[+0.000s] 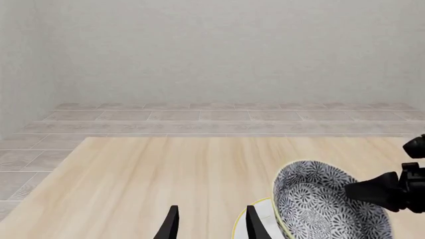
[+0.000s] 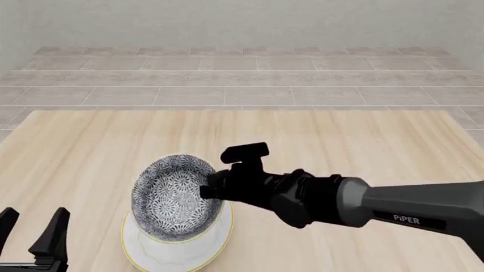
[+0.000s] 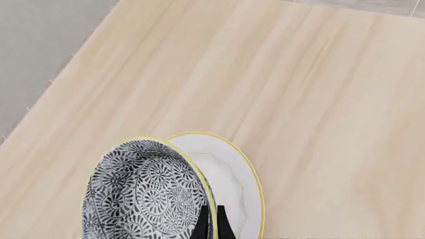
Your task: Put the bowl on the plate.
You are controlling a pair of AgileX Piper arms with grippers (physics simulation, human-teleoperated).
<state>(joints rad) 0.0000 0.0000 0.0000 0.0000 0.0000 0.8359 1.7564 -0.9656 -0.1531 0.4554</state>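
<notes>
Right gripper (image 2: 206, 190), fingers pinching the rim of the tilted floral bowl (image 2: 175, 198) above the yellow-rimmed plate (image 2: 140, 255); left gripper (image 2: 32, 229) idle beside it, fingers spread. Released at this tilt, the bowl might tip or slide off-centre. Pale wood-grain desk (image 2: 363, 141); grey tiled floor (image 2: 226, 79) beyond.

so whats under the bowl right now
The plate lies under the bowl; its white face and yellow rim show around the tilted bowl. The right gripper pinches the bowl's rim. Whether the bowl's base touches the plate is hidden by the bowl itself.
</notes>
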